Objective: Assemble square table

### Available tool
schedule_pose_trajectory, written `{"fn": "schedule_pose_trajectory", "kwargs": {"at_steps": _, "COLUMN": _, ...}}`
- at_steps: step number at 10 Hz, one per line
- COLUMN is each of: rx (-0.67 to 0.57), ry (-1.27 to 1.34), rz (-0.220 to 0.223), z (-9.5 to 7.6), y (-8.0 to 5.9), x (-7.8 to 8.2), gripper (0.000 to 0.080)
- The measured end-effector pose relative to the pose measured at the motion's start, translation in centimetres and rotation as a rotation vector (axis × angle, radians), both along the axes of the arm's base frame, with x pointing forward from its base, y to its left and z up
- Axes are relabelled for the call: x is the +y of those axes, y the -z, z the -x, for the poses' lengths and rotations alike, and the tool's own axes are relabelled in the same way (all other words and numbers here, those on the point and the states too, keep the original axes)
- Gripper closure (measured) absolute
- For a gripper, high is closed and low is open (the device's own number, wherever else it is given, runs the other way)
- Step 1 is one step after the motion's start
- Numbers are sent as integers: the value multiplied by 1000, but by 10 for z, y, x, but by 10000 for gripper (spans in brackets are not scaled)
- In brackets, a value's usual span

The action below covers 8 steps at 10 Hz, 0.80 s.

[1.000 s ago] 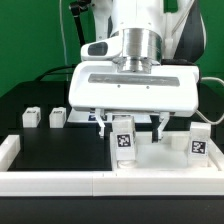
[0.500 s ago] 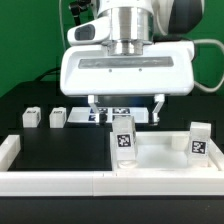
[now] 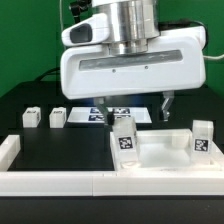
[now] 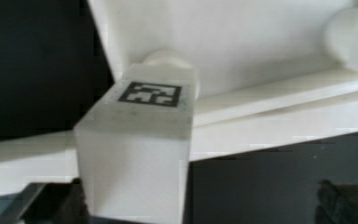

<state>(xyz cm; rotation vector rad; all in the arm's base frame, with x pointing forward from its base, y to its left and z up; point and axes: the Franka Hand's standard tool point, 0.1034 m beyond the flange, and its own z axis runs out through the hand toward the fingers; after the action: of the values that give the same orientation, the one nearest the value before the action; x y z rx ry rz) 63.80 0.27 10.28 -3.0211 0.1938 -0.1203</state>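
Observation:
The square table's white panel (image 3: 152, 152) lies at the exterior view's lower right, against the front rail. Two white tagged legs stand upright on its corners, one at the near left (image 3: 124, 136) and one at the right (image 3: 203, 139). Two more legs (image 3: 31, 117) (image 3: 57, 117) lie loose on the black table at the left. My gripper (image 3: 131, 106) hangs open above the left mounted leg, apart from it and holding nothing. In the wrist view that leg (image 4: 137, 140) rises toward the camera over the panel (image 4: 247, 50), with the dark fingertips (image 4: 30, 205) wide on either side.
A long low white border rail (image 3: 60, 181) runs along the front, with a short piece (image 3: 8, 148) at the left. The marker board (image 3: 108, 114) lies flat behind the panel. A green backdrop closes the rear.
The gripper has risen off the left mounted leg and drifted slightly toward the exterior view's right. It stayed open; the leg stays upright on the panel.

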Motion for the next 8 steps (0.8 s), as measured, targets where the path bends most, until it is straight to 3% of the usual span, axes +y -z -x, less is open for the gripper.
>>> {"fn": "schedule_pose_trajectory", "kwargs": {"at_steps": 2, "rx": -7, "ry": 5, "rz": 8, "z": 7, "y": 8, "x": -4, "gripper": 151}}
{"fn": "schedule_pose_trajectory", "kwargs": {"at_steps": 5, "rx": -18, "ry": 6, "rz": 7, "z": 4, "y": 1, "x": -3, "gripper": 151}}
{"fn": "schedule_pose_trajectory", "kwargs": {"at_steps": 8, "rx": -11, "ry": 7, "rz": 12, "z": 10, "y": 16, "x": -3, "gripper": 151}}
